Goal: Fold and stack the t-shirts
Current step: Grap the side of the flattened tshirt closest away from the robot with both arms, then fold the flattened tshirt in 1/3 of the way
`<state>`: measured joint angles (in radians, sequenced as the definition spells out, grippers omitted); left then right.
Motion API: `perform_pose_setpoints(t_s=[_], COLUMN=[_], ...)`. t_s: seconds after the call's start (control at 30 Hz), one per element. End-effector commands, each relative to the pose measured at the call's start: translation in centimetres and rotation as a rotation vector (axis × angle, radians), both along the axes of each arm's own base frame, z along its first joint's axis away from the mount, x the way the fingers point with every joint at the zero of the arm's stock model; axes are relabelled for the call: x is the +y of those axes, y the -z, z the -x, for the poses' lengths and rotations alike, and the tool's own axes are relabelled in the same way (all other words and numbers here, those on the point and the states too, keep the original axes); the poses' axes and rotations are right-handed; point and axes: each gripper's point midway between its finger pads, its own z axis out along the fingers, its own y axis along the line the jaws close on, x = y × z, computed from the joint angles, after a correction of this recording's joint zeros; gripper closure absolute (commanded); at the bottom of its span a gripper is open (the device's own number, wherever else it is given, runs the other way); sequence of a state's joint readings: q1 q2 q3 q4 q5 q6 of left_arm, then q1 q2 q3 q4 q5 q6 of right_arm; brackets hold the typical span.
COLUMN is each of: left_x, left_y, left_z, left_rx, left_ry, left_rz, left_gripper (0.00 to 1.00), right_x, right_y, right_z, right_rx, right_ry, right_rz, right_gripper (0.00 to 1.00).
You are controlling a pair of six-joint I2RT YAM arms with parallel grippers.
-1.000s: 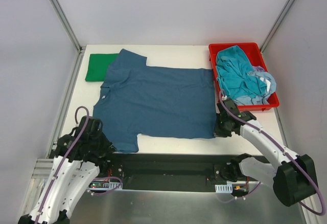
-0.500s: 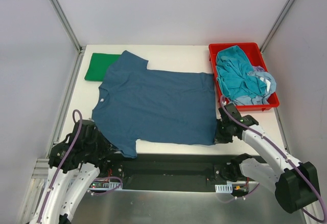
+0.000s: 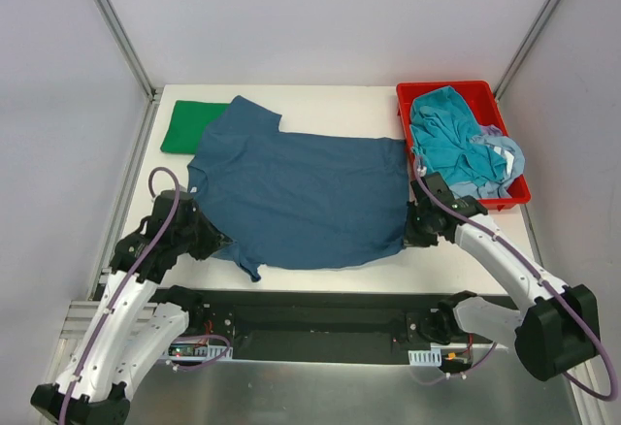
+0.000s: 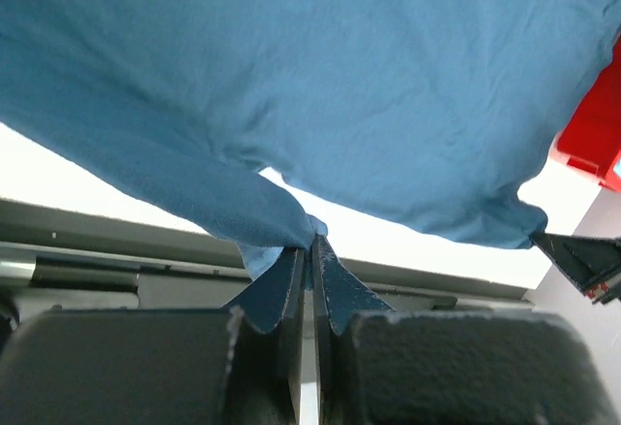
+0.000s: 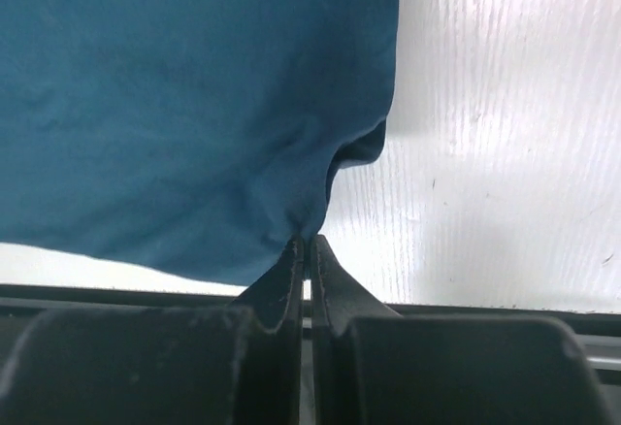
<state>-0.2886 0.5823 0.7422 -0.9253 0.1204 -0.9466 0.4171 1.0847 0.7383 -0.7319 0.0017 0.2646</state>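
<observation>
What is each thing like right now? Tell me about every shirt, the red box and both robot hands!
dark blue t-shirt: spread out on the table, its near edge pinched at two spots
green t-shirt: folded, lying flat
teal t-shirt: crumpled in the red box
pale blue t-shirt: crumpled beside the teal one
red box: holding two shirts
left gripper: shut on the dark blue t-shirt
right gripper: shut on the dark blue t-shirt

A lab test cell; white table enclosed by plain panels, aluminium framing.
</observation>
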Motion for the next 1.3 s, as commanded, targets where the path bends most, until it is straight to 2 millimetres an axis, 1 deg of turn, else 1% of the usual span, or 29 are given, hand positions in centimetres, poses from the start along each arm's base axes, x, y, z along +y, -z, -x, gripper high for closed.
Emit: perform_pose_setpoints(t_s=[0.0,0.1,0.2,0.33,0.47,0.63,0.77,0.9,1.03,1.1,1.27], left_x=[0.6,1.6,2.1,2.1,2.0,2.1,2.2,1.6,1.8,1.5,1.0], left_y=[-3.0,-3.2,-3.7,-4.6,-5.6,-6.6,-7.1,-7.3,-7.1,-7.3,-7.3], left_z=[-5.0,-7.0,-8.5,-10.5,-12.3,-14.0,-15.3,-16.9,-18.5,-19.6,-21.9], left_rx=[-0.172,-0.176,-0.180,-0.205,-0.252,-0.306,-0.332,-0.376,-0.385,-0.409,-0.446], left_ry=[-0.041,-0.104,-0.131,-0.135,-0.116,-0.080,-0.060,-0.030,-0.017,0.002,0.040], left_rz=[-0.064,-0.131,-0.172,-0.205,-0.233,-0.286,-0.329,-0.332,-0.383,-0.396,-0.410], left_gripper=[1.00,1.00,1.00,1.00,1.00,1.00,1.00,1.00,1.00,1.00,1.00], right_x=[-0.1,0.3,0.2,0.5,-0.4,-0.9,-1.1,-1.3,-1.7,-1.7,-1.9], right_y=[-1.7,-2.1,-2.0,-2.1,-2.6,-3.2,-3.1,-3.1,-3.4,-3.4,-3.0], right_z=[-3.0,-4.3,-5.2,-6.6,-7.7,-8.8,-9.5,-10.4,-11.5,-12.2,-13.2], right_rx=[-0.078,-0.089,-0.079,-0.112,-0.144,-0.177,-0.175,-0.187,-0.217,-0.238,-0.248], right_ry=[0.025,0.018,0.029,0.025,0.061,0.081,0.081,0.113,0.149,0.163,0.177], right_rz=[0.035,0.032,0.055,0.051,0.092,0.101,0.114,0.118,0.127,0.123,0.149], right_gripper=[1.00,1.00,1.00,1.00,1.00,1.00,1.00,1.00,1.00,1.00,0.99])
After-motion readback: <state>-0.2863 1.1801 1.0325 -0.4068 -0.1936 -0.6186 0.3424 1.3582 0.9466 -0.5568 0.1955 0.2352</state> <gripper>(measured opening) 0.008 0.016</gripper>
